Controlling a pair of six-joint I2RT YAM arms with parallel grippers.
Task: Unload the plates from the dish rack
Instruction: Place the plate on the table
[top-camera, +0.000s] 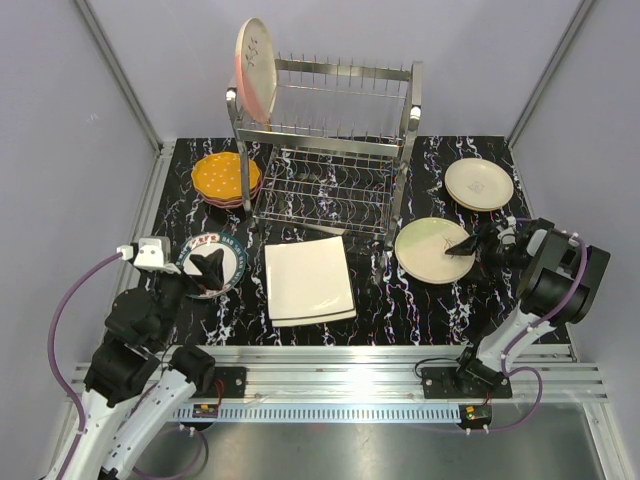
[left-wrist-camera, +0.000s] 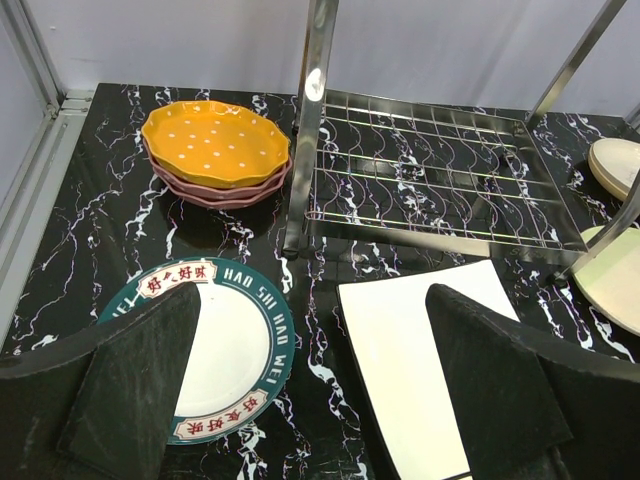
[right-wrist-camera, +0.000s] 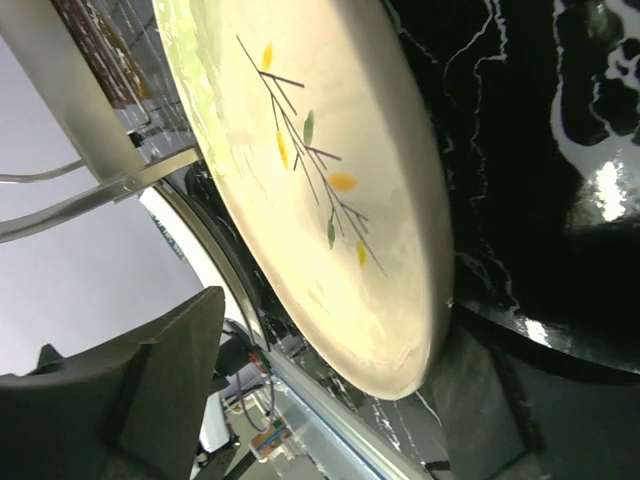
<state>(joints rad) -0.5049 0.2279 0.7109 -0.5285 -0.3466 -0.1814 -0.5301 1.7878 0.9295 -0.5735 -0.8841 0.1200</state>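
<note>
The dish rack (top-camera: 335, 150) stands at the back with one pink-and-cream plate (top-camera: 254, 70) upright on its top tier's left end. On the table lie an orange plate on pink ones (top-camera: 226, 176), a white plate with a dark lettered rim (top-camera: 212, 262), cream square plates (top-camera: 308, 282) and three cream round plates (top-camera: 430, 250) (top-camera: 479, 184). My left gripper (top-camera: 208, 268) hangs open over the lettered plate (left-wrist-camera: 225, 350). My right gripper (top-camera: 468, 246) is open at the right rim of the leaf-painted plate (right-wrist-camera: 320, 180), one finger (right-wrist-camera: 170, 380) well off it.
The rack's lower tier (left-wrist-camera: 430, 170) shows bare wire. Grey walls close the table at the left, right and back. An aluminium rail (top-camera: 340, 365) runs along the near edge between the arm bases. The square plates (left-wrist-camera: 420, 360) lie just right of my left gripper.
</note>
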